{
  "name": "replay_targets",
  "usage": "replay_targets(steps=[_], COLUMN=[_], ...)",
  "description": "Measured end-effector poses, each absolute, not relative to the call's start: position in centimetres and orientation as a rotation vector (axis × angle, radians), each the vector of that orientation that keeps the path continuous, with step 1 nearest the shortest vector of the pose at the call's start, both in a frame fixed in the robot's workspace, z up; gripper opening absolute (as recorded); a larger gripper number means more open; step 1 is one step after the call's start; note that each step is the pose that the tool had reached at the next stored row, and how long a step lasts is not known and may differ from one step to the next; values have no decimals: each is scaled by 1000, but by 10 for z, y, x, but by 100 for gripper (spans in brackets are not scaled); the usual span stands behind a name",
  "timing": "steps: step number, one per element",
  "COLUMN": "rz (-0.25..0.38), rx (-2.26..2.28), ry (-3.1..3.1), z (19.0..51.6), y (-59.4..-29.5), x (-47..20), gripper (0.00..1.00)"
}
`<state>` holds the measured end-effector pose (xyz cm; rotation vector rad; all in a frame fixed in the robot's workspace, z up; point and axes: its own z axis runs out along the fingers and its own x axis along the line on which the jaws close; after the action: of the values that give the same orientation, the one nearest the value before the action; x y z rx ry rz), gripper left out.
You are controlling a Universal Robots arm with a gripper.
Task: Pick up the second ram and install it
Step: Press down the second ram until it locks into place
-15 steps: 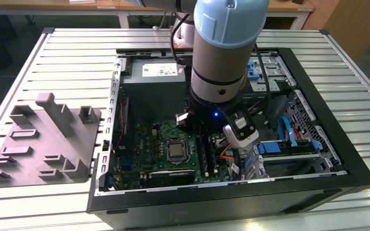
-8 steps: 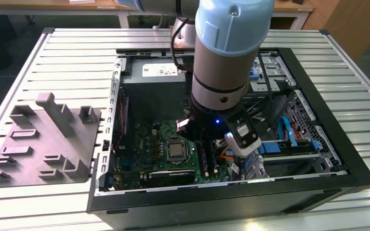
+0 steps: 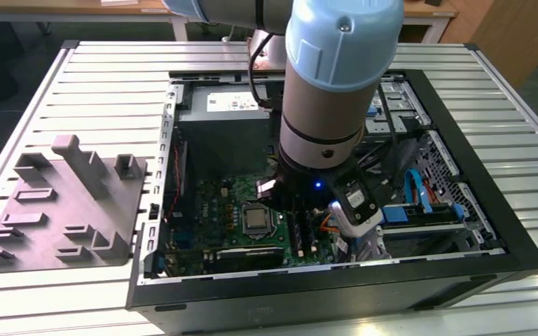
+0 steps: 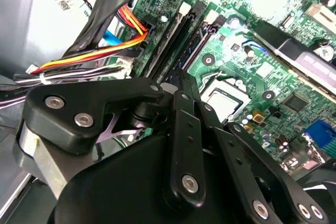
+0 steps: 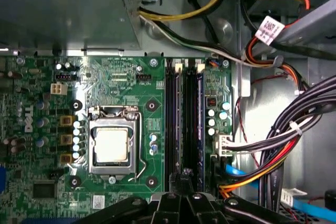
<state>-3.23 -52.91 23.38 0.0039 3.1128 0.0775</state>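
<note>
My gripper point(image 5: 183, 178) is low inside the open PC case point(image 3: 456, 269), over one end of the black memory slots point(image 5: 185, 114) on the green motherboard point(image 5: 121, 72). Its fingers point(image 4: 181, 85) are drawn together into one narrow tip that ends right at the slots. A dark blue ram stick point(image 5: 199, 114) stands seated in the slot nearest the cable bundle. It also appears in the second wrist view as a ram stick point(image 4: 202, 40) with a row of chips. I cannot tell whether the tip touches a stick. In the exterior view the arm covers most of the gripper point(image 3: 299, 210).
The CPU socket point(image 5: 111, 144) lies beside the slots. Thick cable bundles point(image 5: 283, 140) run close on the slots' other side. The grey power-supply box point(image 3: 227, 133) fills the case's far left corner. A grey parts holder point(image 3: 64, 210) stands on the slatted table at the exterior view's left.
</note>
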Motion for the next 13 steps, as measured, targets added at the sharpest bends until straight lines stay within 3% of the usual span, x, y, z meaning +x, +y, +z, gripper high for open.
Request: replay_targets(steps=[13], rz=[77], rx=[4], ry=[3113], z=[227], y=[-530], x=[-32], gripper=[10])
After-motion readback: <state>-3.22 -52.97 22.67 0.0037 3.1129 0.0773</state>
